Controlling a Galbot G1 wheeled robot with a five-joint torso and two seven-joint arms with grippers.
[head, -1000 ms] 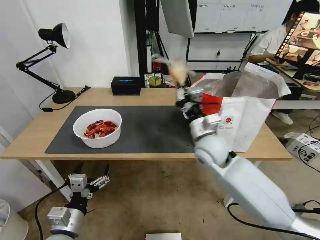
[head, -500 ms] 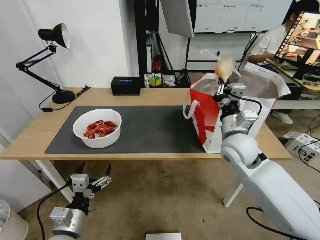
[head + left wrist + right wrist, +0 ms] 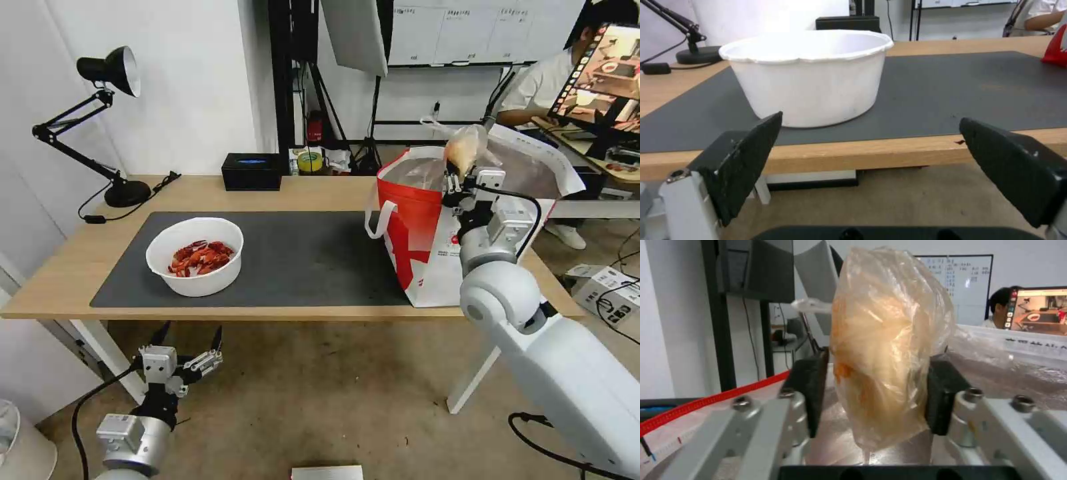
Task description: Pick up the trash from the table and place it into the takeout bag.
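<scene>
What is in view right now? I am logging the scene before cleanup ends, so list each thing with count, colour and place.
bowl: one, white, red shells inside, on the mat's left part.
bagged bun: one, beige in clear plastic, over the takeout bag.
takeout bag: one, white and red, table's right end.
mat: one, dark grey, on the table.
table: one, light wood.
black box: one, table's back edge.
lamp: one, black, back left.
right gripper: opening to let go of the bagged bun.
left gripper: open, below the table's front edge.
</scene>
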